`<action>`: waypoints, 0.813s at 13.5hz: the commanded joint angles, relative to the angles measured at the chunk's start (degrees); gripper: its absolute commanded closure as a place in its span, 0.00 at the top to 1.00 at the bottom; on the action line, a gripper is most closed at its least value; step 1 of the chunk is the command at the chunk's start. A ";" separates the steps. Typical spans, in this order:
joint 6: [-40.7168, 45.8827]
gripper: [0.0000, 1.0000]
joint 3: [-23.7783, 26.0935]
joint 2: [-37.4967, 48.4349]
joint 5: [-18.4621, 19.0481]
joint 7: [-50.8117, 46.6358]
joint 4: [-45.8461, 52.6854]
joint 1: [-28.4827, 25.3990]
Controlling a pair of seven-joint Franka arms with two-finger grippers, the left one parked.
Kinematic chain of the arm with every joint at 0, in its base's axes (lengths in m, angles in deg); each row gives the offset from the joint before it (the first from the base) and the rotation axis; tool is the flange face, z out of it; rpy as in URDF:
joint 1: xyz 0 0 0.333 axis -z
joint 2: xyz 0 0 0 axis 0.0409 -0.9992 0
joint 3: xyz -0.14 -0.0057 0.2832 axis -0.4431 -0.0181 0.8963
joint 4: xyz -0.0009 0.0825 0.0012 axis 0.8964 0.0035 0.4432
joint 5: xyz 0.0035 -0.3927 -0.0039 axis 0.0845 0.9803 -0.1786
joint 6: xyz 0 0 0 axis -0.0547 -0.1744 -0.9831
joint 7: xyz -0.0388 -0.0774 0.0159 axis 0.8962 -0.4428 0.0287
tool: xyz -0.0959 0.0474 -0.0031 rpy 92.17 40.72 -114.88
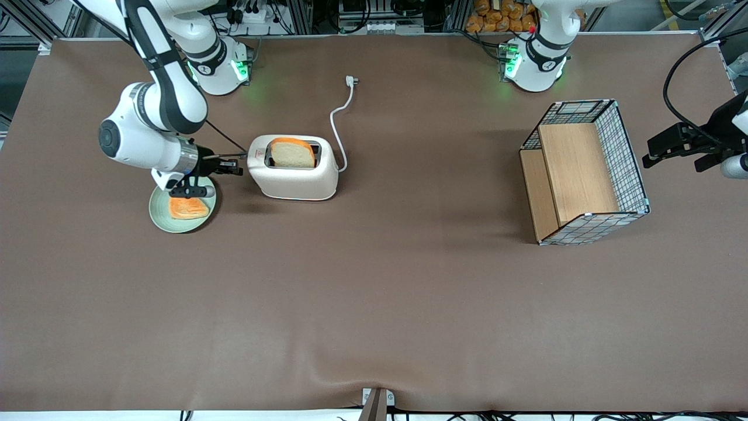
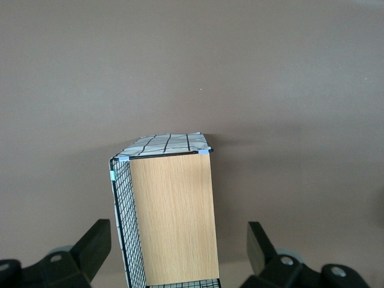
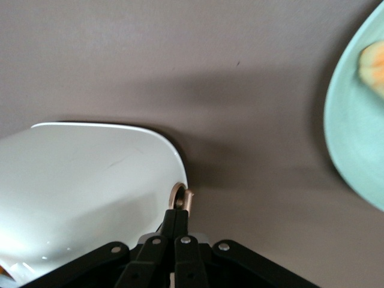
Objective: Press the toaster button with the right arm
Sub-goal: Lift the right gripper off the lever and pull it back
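On the brown worktop (image 1: 374, 304), nearest the front camera at the working arm's end, a pale green plate (image 1: 160, 219) carried a piece of orange toast (image 1: 188, 208). Just above the plate's rim hung the right arm (image 1: 153, 126), its wrist tilted so that the black pincer (image 1: 236, 170) pointed mostly down at the narrow end of the toaster (image 1: 295, 181). In the right wrist view the pincer's (image 3: 178, 217) fingers lay pressed together, closed on nothing, their tips touching the toaster button (image 3: 182, 197), a small round knob low on the toaster's (image 3: 90, 186) rounded end face. The cream-white toaster stood just beside the plate, a bread slice (image 1: 291, 154) upright in its top slot. Its white cord (image 1: 338, 126) ran farther from the camera to a loose plug (image 1: 351, 80). A wire-mesh wooden basket (image 1: 584, 172) lay well apart, toward the parked arm's end
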 commanded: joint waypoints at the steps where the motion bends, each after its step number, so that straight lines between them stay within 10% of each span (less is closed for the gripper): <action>1: 1.76 0.23 0.22 -0.99 2.52 2.20 3.12 1.79; 2: 3.34 0.86 0.22 -1.08 3.75 2.02 4.44 3.01; 3: 5.62 1.00 0.30 -0.99 5.42 2.02 6.10 4.16; 11: 26.99 1.00 0.39 -3.54 14.92 1.93 28.25 11.28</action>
